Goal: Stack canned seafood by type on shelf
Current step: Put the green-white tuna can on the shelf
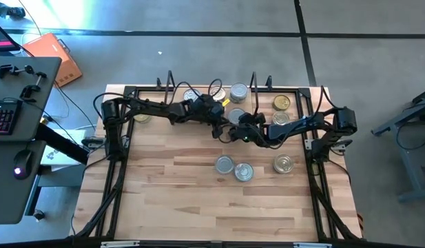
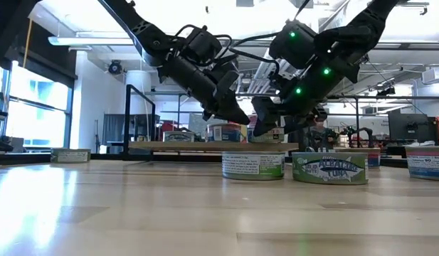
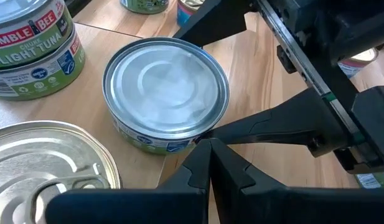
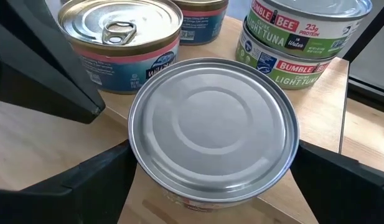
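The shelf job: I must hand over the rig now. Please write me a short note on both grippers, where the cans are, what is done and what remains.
Right gripper: open, fingers on either side of a silver-topped can at the shelf, not clamped.
Left gripper: shut, empty, its tip beside that same can.
Done: a two-high stack of green-label Bumble Bee tuna stands next to it; other cans sit around the shelf.
Left: three cans wait on the front of the table. Whether the shelf cans are sorted by type cannot be told.
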{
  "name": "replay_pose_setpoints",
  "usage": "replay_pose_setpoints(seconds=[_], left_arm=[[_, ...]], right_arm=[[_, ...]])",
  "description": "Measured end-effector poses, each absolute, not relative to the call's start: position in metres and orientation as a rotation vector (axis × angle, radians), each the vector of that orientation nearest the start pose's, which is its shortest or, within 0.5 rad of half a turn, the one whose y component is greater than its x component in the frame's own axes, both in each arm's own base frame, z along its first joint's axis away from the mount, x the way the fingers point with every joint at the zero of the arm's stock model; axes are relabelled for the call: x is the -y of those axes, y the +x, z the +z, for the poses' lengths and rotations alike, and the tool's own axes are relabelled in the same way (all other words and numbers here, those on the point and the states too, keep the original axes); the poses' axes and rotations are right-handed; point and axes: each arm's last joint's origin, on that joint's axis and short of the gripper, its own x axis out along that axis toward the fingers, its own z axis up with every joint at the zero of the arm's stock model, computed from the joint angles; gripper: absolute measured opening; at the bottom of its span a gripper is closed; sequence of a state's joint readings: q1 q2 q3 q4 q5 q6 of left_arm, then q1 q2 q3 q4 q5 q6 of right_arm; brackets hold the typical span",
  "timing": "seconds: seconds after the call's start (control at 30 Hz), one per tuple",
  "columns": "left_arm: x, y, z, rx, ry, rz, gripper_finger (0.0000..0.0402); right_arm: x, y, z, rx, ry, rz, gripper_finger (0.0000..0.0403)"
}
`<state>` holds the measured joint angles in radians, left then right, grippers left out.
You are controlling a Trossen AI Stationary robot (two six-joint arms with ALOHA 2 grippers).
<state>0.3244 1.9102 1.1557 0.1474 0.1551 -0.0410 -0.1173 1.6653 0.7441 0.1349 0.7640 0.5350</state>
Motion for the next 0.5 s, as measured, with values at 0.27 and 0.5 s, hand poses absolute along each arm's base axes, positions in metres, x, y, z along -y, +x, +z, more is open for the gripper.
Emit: replay_pose_setpoints(seconds=[0.27,0.5], left_arm=[[-0.116,0.390,0.173,-0.590,-0.173,0.161,0.0000],[-0.111,0.391,0.173,-0.590,-0.168,0.154,0.0000]], right_arm=[[0.055,0.300,0.144,-0.523,0.267,-0.979,0.0394],[0.054,0.300,0.144,-0.506,0.302,-0.987,0.0394]])
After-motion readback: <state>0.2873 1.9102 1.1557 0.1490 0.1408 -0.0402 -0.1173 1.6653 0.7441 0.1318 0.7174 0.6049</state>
